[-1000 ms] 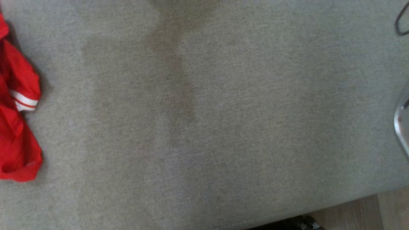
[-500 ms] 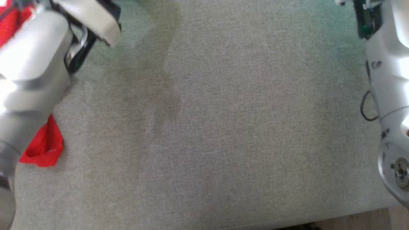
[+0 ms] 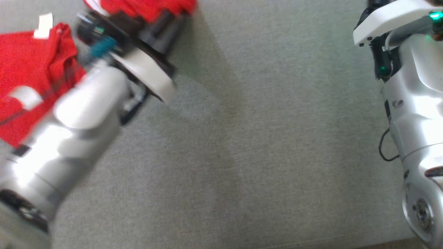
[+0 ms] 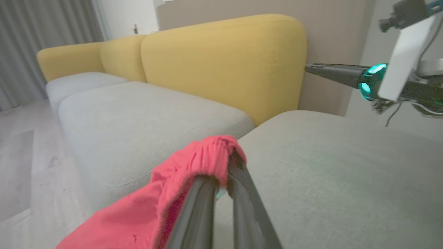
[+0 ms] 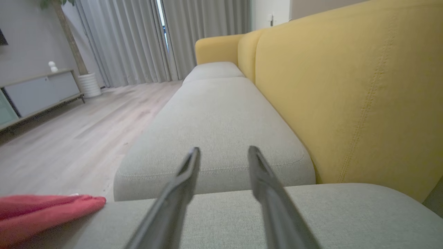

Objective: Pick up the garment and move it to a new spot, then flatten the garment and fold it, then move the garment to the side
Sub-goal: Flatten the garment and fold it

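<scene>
garment [image 3: 31,69]: we're carrying it across the seat cushion [image 3: 259,138], its edge sitting between the fingers of our left gripper [image 4: 223,180]
right gripper [image 5: 223,154]: we're hovering it over the cushion's right side, well apart from the garment
backrest [image 4: 221,62]: standing behind the cushion
next cushion [image 5: 214,117]: sitting just beyond the garment's end, floor [image 5: 86,128] lying in front

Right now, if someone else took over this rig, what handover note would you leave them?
Left gripper: shut on a bunched edge of the red garment.
Right gripper: open and empty, above the grey seat cushion.
Garment: crumpled, at the top of the head view, left of centre.
Done: the garment is grasped.
Left: carry it to a new spot, flatten it, fold it, move it to the side.
</scene>
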`<state>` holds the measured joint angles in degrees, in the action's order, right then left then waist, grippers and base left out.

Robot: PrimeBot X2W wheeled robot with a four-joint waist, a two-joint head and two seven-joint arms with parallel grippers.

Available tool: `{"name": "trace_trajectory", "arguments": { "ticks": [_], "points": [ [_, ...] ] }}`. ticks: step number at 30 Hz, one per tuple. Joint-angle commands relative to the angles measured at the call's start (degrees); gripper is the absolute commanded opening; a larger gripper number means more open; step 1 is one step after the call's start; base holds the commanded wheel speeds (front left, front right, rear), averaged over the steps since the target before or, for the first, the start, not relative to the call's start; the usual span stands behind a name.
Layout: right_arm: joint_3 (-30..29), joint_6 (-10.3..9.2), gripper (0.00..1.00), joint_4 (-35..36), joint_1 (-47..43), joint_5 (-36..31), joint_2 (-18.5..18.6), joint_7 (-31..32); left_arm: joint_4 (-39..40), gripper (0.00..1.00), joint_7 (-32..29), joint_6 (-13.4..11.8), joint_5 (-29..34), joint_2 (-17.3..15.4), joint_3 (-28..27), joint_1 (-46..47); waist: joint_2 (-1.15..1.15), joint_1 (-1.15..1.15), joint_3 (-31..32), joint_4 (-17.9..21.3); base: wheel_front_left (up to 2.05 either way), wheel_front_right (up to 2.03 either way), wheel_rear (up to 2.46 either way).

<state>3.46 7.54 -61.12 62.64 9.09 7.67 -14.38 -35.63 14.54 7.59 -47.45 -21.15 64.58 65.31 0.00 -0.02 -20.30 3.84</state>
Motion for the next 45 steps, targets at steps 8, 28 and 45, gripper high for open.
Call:
{"name": "trace_trajectory", "arguments": {
  "ticks": [8, 28, 45],
  "points": [
    [-2.1, -0.05, 1.00, 10.8, -7.7, 5.1, -1.4, -0.6, 3.7, 0.00, 0.5, -1.0, 6.2, 8.4, -2.1, -2.5, 0.00, 0.02, 5.4, 4.9, 0.00, 0.00, 0.00],
    [-11.8, -0.05, 1.00, 37.7, -31.1, 3.5, -3.6, 6.0, 16.1, 0.00, 0.4, -1.3, 14.3, 5.6, 6.0, -21.2, 0.00, 0.02, 10.6, 3.2, 0.00, 0.00, 0.00],
    [-9.4, -0.05, 1.00, 52.5, -46.7, 2.3, -4.8, 8.8, 29.2, 1.00, 0.5, -12.7, 11.9, -0.3, -17.5, -42.7, 0.00, 0.02, 13.9, -2.2, 0.00, 0.00, 0.00]
  ]
}}
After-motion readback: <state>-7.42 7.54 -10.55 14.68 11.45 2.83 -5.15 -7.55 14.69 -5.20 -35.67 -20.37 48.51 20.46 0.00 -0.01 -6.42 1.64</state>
